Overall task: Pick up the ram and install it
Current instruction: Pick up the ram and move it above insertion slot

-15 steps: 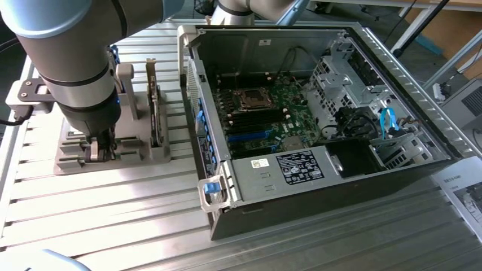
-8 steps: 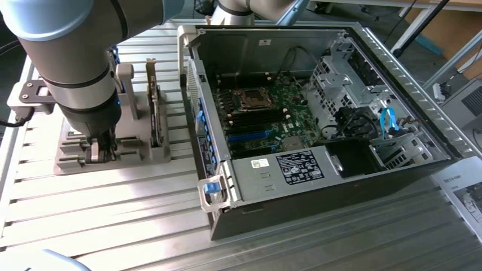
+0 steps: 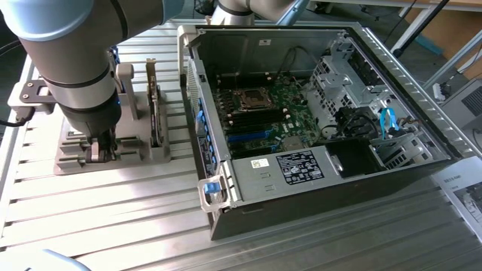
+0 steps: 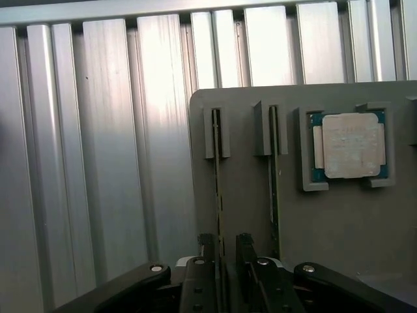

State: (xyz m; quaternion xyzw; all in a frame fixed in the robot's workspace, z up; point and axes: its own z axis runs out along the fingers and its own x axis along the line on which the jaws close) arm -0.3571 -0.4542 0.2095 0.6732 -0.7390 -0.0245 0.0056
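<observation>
At the exterior view's left, the arm reaches down to a grey holder (image 3: 69,161) on the slatted table (image 3: 113,214). Its end effector (image 3: 98,151) is set low into the holder's slots. Just to the right in that view, a dark card (image 3: 154,110) stands upright in the same holder. Farther right lies the open case (image 3: 260,175), with its motherboard (image 3: 263,113) exposed.

In the wrist view, the ram (image 4: 217,182) sits edge-on in a slot of the holder (image 4: 244,189). The end effector (image 4: 226,244) straddles the ram's middle. Its jaws stand apart, wider than the stick, and one finger (image 4: 207,246) is close against it. A second ram stick stands in the neighbouring slot. Beyond it, a processor (image 4: 352,145) lies flat in its own recess. The holder rests on the table (image 4: 111,163).
</observation>
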